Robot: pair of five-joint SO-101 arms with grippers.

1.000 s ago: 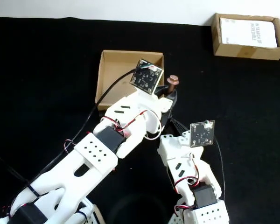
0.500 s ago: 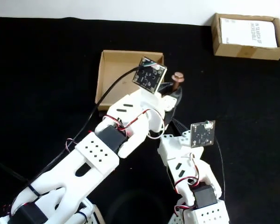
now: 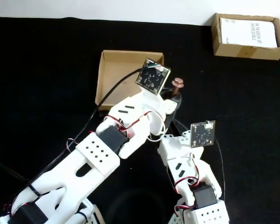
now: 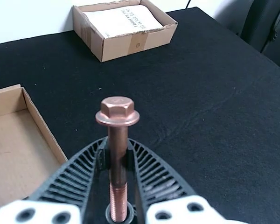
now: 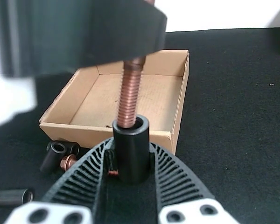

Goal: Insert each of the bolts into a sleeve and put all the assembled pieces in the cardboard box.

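Left end effector (image 4: 117, 148): clamped on the shank of a copper-coloured bolt (image 4: 117, 158), one finger on each side. The bolt stands upright, its hexagonal flanged head above the fingers and its threaded end pointing down.

Right end effector (image 5: 130, 154): clamped on a black sleeve (image 5: 131, 151), which stands upright with its open mouth upward.

Relation of the two parts: the bolt's threaded tip meets the mouth of the sleeve and appears to sit just inside the bore. How deep it goes cannot be told. Most of the thread is exposed above the sleeve.

Location: in the high view both end effectors meet above the black surface (image 3: 46, 56), just beside the right-hand wall of the cardboard box (image 3: 107, 74). The bolt and sleeve are outside the box. The visible part of the box floor is bare except for a small dark end of something just showing over the near wall.

Other parts: two loose sleeves (image 5: 56, 154) lie on the surface against the box's outer wall, with a second bolt (image 5: 67, 163) touching them. A third sleeve (image 5: 11, 197) lies on its side a little apart.

Other items: a second box (image 3: 249, 49) holding a sheet of paper (image 3: 247, 31) sits at the far right of the surface, well apart.
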